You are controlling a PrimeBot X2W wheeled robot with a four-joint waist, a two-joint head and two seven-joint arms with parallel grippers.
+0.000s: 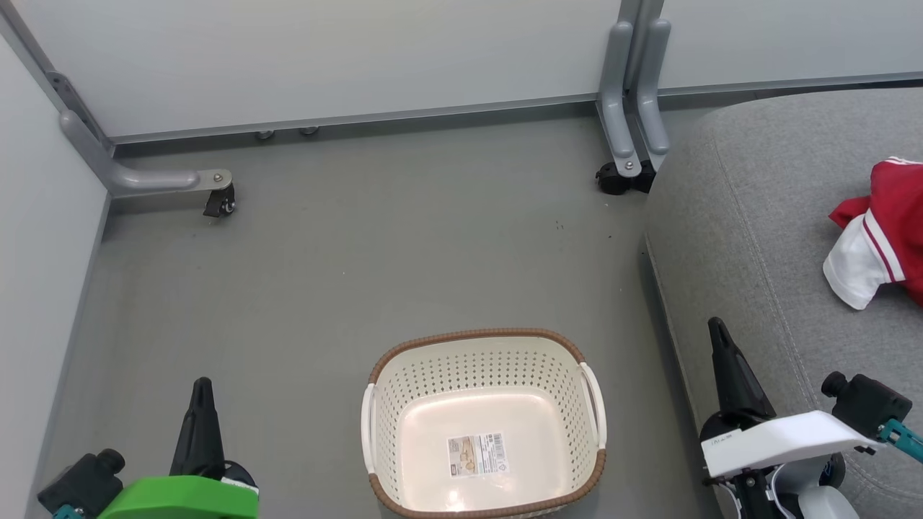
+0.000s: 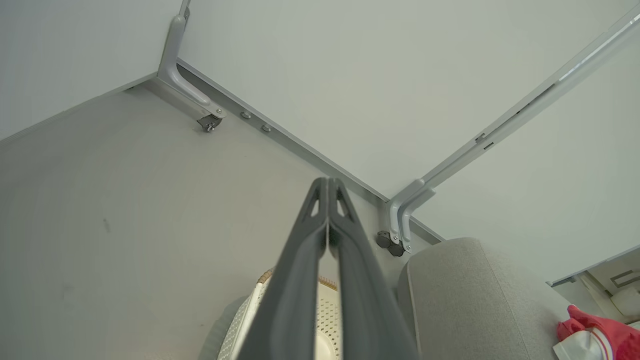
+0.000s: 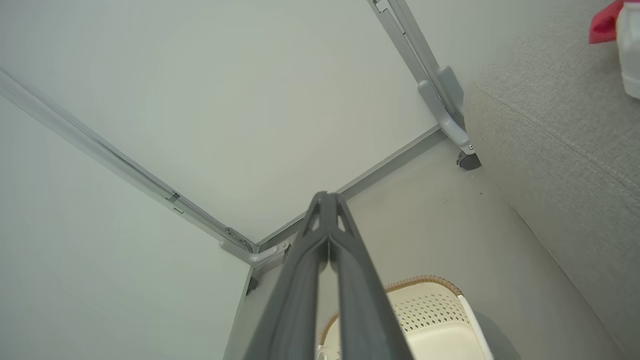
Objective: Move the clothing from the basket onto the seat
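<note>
- Nearest, the left claw (image 1: 202, 393) and the right claw (image 1: 717, 335) stand at the lower corners of the head view, one on each side of the basket. Both are pinched fully closed on nothing, fingers pointing up the frame.
- Between them on the grey floor (image 1: 324, 274) sits one basket (image 1: 476, 335), cream with a brown rim and two white handles. Inside it is one paper label (image 1: 476, 454) and no fabric.
- Just to the right of the basket rises one grey seat (image 1: 757, 238), far larger than the basket.
- On that seat, well apart from the basket, lies the clothing (image 1: 883, 231). It is one red heap with white stripes and a white panel. The frame's right edge cuts it off, so whether it is one garment or two cannot be told.
- Farthest back, pale partition panels (image 1: 360, 58) stand on two wheeled feet (image 1: 216, 194).
- Judged from this, the move looks complete: the basket is bare of fabric, the clothing is on the seat, and neither claw holds anything. All that may be left is to check that no piece lies beyond the frame.
</note>
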